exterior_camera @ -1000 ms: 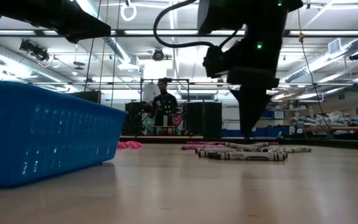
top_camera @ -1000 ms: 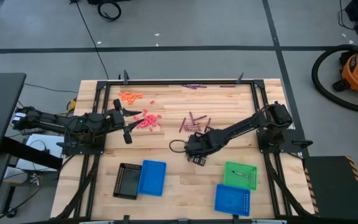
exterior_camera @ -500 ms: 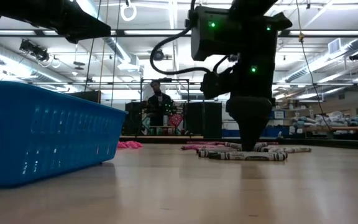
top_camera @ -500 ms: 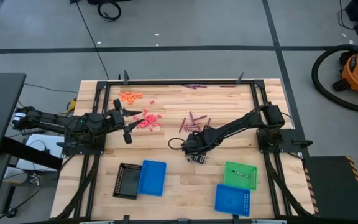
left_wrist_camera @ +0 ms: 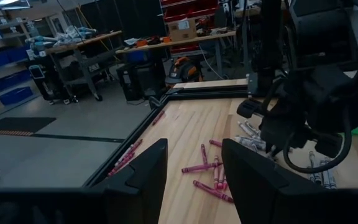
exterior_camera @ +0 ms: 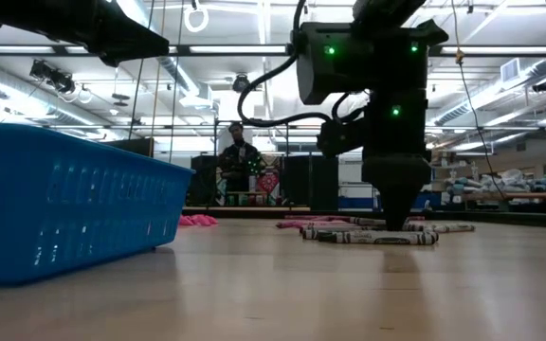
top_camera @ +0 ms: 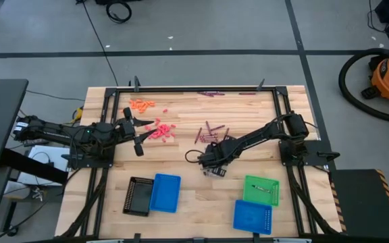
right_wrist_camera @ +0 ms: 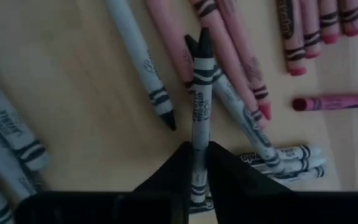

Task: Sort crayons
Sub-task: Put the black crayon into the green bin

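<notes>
Silver-grey crayons (exterior_camera: 377, 237) lie flat on the wooden table beside pink and purple ones (top_camera: 211, 131). My right gripper (right_wrist_camera: 196, 149) stands among them, pointing steeply down, shut on one silver-grey crayon (right_wrist_camera: 199, 93). Small red-pink and orange pieces (top_camera: 140, 104) lie in loose heaps at the far left. My left gripper (left_wrist_camera: 194, 180) hovers open and level above the table's left side, near the red-pink heap, touching nothing. My right gripper pinches the silver-grey crayon between its two fingers on the wrapped shaft (right_wrist_camera: 196, 134), toward its blunt end. The fingers come from above, slanting steeply down. The crayon's dark tip (right_wrist_camera: 202, 36) points away from the fingers; whether it is off the table I cannot tell.
A black tray (top_camera: 138, 196) and a blue tray (top_camera: 165, 192) stand at the near left. A green tray (top_camera: 261, 190) and a second blue tray (top_camera: 252, 216) stand at the near right. Black frame rails border the table. A person (exterior_camera: 235, 156) stands far behind.
My right gripper has come down onto the silver-grey crayons, shifting a little toward the table's right and tipping more steeply downward.
</notes>
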